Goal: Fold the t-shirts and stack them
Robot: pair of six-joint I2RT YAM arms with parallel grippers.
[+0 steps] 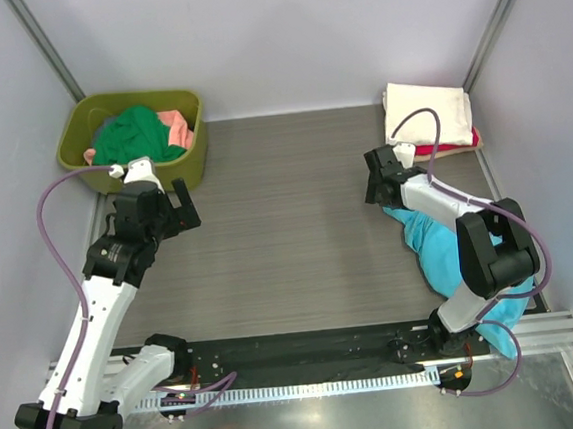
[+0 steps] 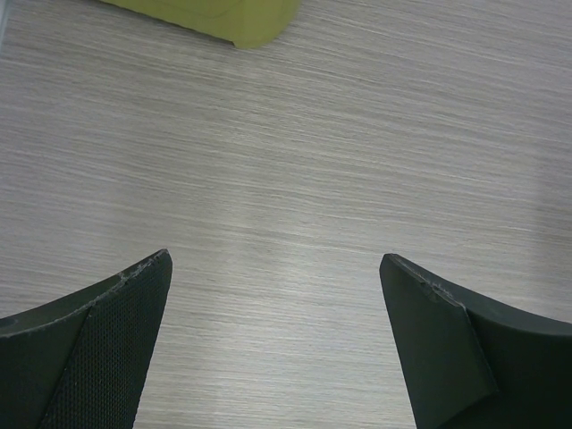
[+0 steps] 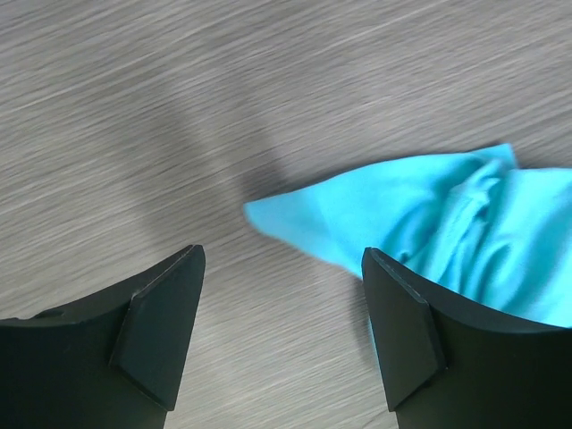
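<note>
- Turquoise t-shirt (image 1: 432,250): crumpled at lower right of the top view, partly under the right arm. One pointed corner lies just beyond the right gripper (image 3: 281,259), whose fingers are spread wide and empty.
- Left gripper (image 2: 275,264): spread wide, empty, over bare table (image 1: 287,214).
- Cream t-shirt (image 1: 428,112): folded, on the red t-shirt (image 1: 461,145), upper right.
- Dark green t-shirt (image 1: 137,135) and salmon-pink t-shirt (image 1: 181,133): bunched in the tub (image 1: 71,143), upper left.

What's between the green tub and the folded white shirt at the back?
Nothing; the top view shows only bare table between the tub and the white shirt.
</note>
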